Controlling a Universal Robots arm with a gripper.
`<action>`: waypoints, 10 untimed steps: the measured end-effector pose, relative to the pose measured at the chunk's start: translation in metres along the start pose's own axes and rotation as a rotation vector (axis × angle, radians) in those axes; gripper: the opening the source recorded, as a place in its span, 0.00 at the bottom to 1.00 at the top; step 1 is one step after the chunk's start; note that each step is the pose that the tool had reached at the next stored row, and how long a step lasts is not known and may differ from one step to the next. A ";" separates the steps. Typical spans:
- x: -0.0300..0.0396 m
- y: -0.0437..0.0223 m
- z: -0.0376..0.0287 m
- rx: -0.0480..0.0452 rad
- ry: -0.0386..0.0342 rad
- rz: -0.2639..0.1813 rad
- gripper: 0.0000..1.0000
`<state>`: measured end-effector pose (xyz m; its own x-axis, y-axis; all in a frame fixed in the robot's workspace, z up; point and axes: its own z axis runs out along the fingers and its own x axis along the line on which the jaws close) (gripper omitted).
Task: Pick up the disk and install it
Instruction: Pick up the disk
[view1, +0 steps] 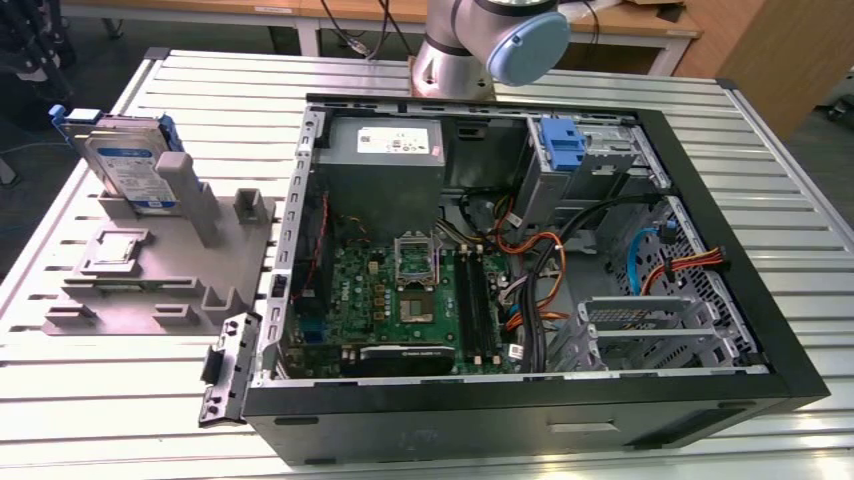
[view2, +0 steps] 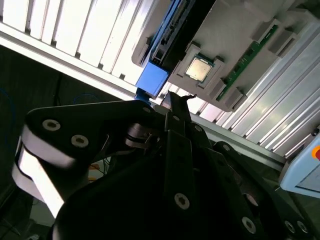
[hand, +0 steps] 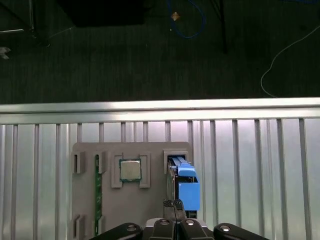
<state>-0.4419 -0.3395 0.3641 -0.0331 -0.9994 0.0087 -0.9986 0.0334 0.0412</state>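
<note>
- Counter (view1: 240, 80): a slatted metal surface that carries every item below.
- Fixture (view1: 134, 300): a grey moulded holder at the exterior view's left, lying flat on the counter just beside the computer case.
- Disk (view1: 130, 165): stands on edge in a slot at the far end of the fixture. Its white-and-blue label faces outward and its blue side rails are at the top. It is not yet in the case.
- Processor chip (view1: 118, 247): lies flat in a square recess of the fixture, nearer the camera than the disk.
- Computer case (view1: 754, 300): a black tower laid on its side with the panel off, in the middle and right of the exterior view.
- Power supply (view1: 387, 160): a grey box with a white sticker, in the far corner of the case.
- Motherboard (view1: 400, 290): a green board below the power supply.
- Arm (view1: 487, 40): its base stands on the counter behind the case.
- Blue bracket (view1: 565, 148): sits bare in the bay at the far right corner of the case.
- Drive cage (view1: 654, 325): a grey metal frame near the case's front right.
- Claw (hand: 174, 204): in the first wrist view its two fingers are pressed together and hold nothing. It hangs above the fixture, and its tips line up with the blue end of the disk (hand: 188, 185).
- Second wrist view: the claw (view2: 175, 97) has its tips together and points toward the blue rail of the disk (view2: 152, 80). The processor chip (view2: 198, 68) is just beside the disk, and a green memory stick (view2: 250, 52) lies further along the fixture.
</note>
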 end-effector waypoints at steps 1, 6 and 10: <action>0.0000 0.0000 0.0000 0.0003 0.0001 -0.002 0.10; 0.0000 0.0000 0.0000 0.0019 0.0013 -0.033 0.10; 0.0000 0.0001 0.0000 0.0025 0.0035 -0.088 0.10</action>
<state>-0.4420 -0.3395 0.3641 0.0547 -0.9985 0.0086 -0.9977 -0.0543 0.0394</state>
